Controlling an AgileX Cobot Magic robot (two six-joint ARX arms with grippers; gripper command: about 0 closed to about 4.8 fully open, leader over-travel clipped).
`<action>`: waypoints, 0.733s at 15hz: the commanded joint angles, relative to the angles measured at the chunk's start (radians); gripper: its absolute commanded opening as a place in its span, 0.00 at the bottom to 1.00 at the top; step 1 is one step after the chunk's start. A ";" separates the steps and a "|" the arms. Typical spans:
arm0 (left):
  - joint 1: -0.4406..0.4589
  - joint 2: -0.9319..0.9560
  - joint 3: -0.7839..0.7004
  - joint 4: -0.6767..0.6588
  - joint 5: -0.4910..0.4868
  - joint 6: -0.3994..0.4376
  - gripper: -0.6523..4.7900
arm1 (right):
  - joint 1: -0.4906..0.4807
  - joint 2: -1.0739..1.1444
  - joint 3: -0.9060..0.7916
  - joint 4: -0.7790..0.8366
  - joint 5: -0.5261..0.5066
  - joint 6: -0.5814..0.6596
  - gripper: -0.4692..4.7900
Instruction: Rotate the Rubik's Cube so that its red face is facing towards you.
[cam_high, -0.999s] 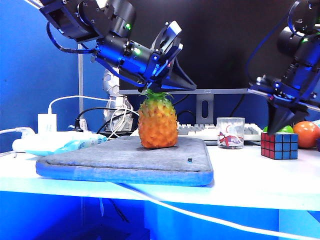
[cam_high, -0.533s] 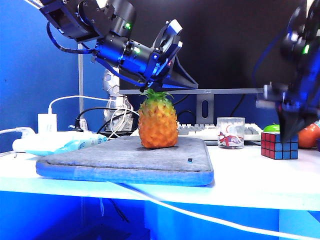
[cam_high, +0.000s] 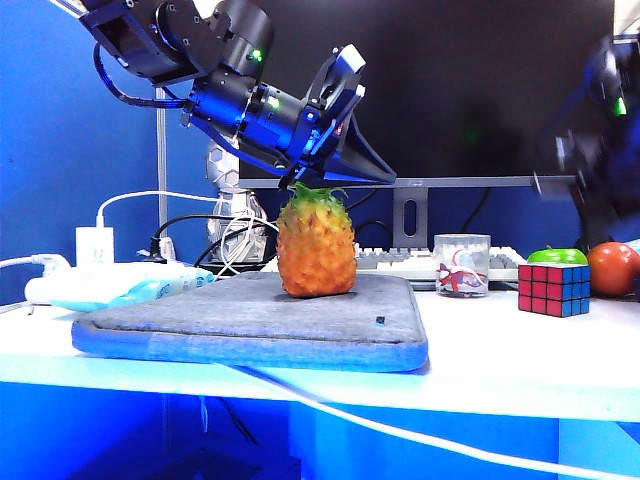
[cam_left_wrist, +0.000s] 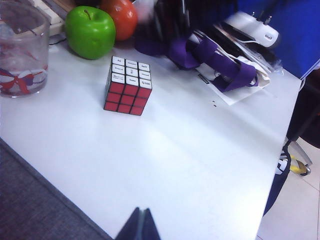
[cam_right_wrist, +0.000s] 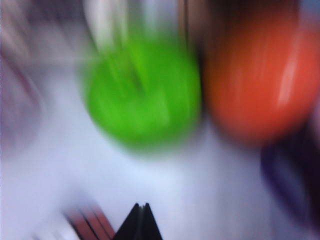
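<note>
The Rubik's Cube is sitting flat on the white table towards its right end, free of both grippers; in the exterior view the red face is showing on the cube's left-hand side and a blue face on its right, one vertical edge turned roughly towards the camera; in the left wrist view the cube is showing a red side below a white top carrying small marks, with black lines dividing the squares.

Nearest the camera, a grey pad is lying on the table with a pineapple standing on it; a glass cup is standing between the pad and the cube; just behind the cube a green apple and an orange-red fruit are lying side by side; a keyboard and a monitor are standing further back.

The left gripper is hanging above the pineapple's leaves, its arm slanting down from the upper left; its fingertips are lying pressed together with nothing between them.

The right gripper is blurred at the right edge of the exterior view, raised above and behind the cube; in its own blurred view its tips are meeting in a point, gripping nothing, with the apple and the orange-red fruit beyond them.
</note>
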 joint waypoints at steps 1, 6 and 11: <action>-0.003 -0.001 0.004 0.007 0.011 -0.012 0.11 | 0.005 -0.002 0.141 -0.095 -0.001 -0.021 0.08; -0.003 -0.001 0.004 -0.024 0.012 -0.013 0.11 | 0.047 -0.001 0.169 -0.303 -0.140 -0.021 0.08; -0.006 -0.001 0.004 -0.024 0.012 -0.011 0.11 | 0.097 0.060 0.170 -0.216 -0.160 0.000 0.08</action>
